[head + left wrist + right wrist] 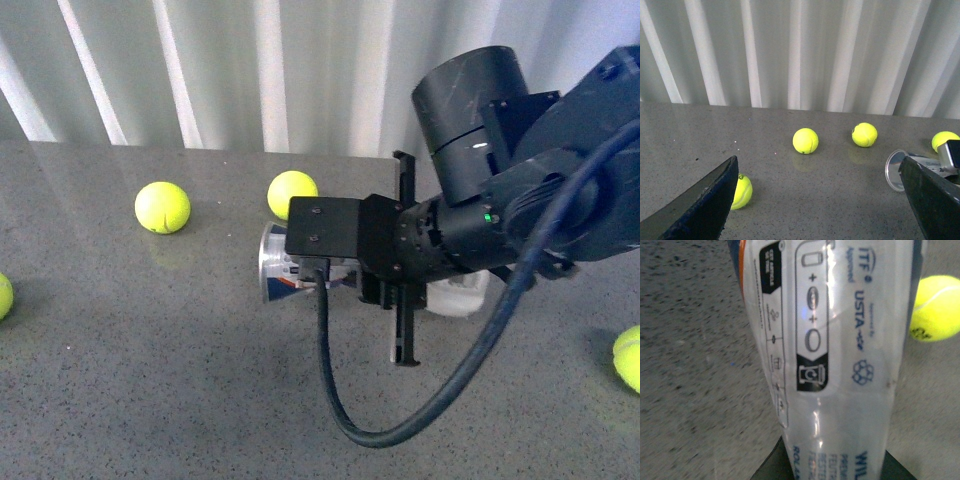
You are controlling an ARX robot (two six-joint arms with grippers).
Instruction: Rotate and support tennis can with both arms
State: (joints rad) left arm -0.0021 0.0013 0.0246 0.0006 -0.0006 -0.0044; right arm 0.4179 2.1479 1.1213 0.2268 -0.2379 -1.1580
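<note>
The tennis can point(278, 264) lies on its side on the grey table point(150, 360), its silver rim facing left. My right gripper point(403, 262) is shut on its middle, and the black camera box hides most of the tube. In the right wrist view the can's white label point(835, 360) fills the centre, with dark fingers point(771, 471) at either side of it. My left gripper point(820, 210) is open with bare table between its fingers point(705, 205). The can's rim point(896, 170) shows beside the left gripper's other finger, apart from it. The left arm is out of the front view.
Yellow-green balls lie around: two behind the can point(162, 206) point(292, 192), one at the left edge point(3, 295), one at the right edge point(628, 355). A ball point(741, 191) sits by my left finger. A white ribbed wall point(250, 70) closes the back.
</note>
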